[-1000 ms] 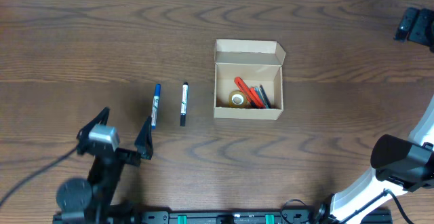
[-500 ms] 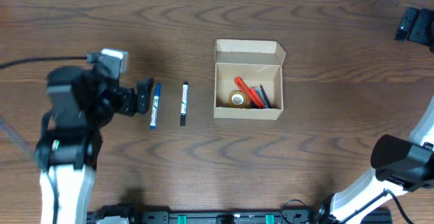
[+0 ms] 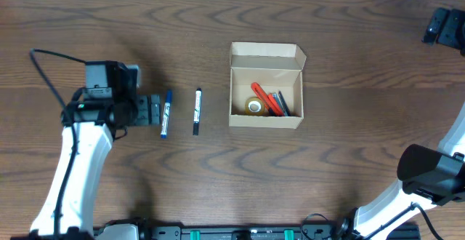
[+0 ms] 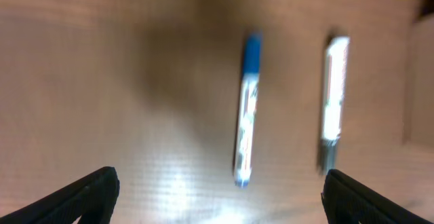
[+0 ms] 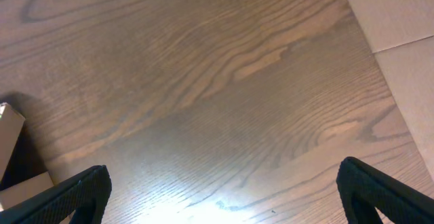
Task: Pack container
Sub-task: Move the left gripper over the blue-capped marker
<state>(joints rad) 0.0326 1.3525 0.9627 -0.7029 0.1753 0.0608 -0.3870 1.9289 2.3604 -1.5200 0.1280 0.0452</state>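
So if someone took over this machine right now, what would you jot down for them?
Left gripper: open, empty, just left of the blue marker.
Right gripper: open, empty, over bare table, off to the right.
Container: mid-table, lid open.
Done: yellow roll, red item and dark pens inside.
Left: blue marker and black marker lie left of the container, not yet packed; lid not yet closed.

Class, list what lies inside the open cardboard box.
Inside the container: a round yellowish roll, a red pen and dark pens. Anything beneath them is covered.
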